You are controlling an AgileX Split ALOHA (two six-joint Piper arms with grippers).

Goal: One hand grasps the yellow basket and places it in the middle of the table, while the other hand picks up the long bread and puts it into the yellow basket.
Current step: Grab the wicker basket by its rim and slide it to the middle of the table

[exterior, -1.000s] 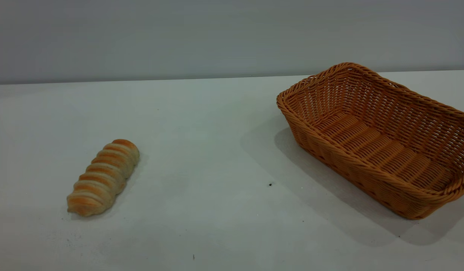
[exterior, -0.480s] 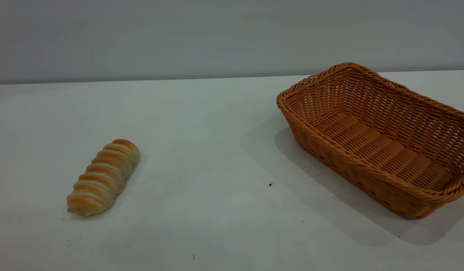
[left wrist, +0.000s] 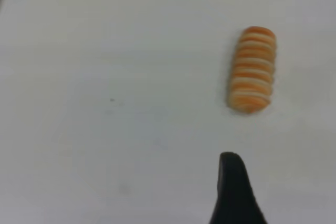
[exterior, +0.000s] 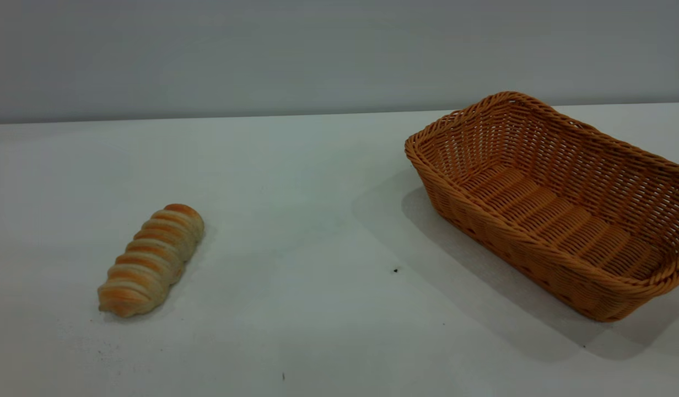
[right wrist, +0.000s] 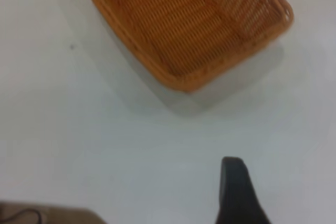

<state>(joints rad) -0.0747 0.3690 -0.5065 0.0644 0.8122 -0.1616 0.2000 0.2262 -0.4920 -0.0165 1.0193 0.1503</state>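
You have both steps ahead of you. The basket (exterior: 554, 204) sits empty at the right side of the table (exterior: 295, 182), not yet in the middle. The bread (exterior: 151, 260) lies untouched on the left, well apart from it. Neither arm shows in the exterior view. Each wrist view shows just one dark finger tip, left (left wrist: 234, 190) near the bread, right (right wrist: 236, 190) short of the basket, so you cannot tell whether either pincer is released or clenched.

light: even, soft, from above | shadows: yellow basket (exterior: 549, 204) casts one toward table (exterior: 317, 182) centre | glare: none | focus: my wrist views blurred
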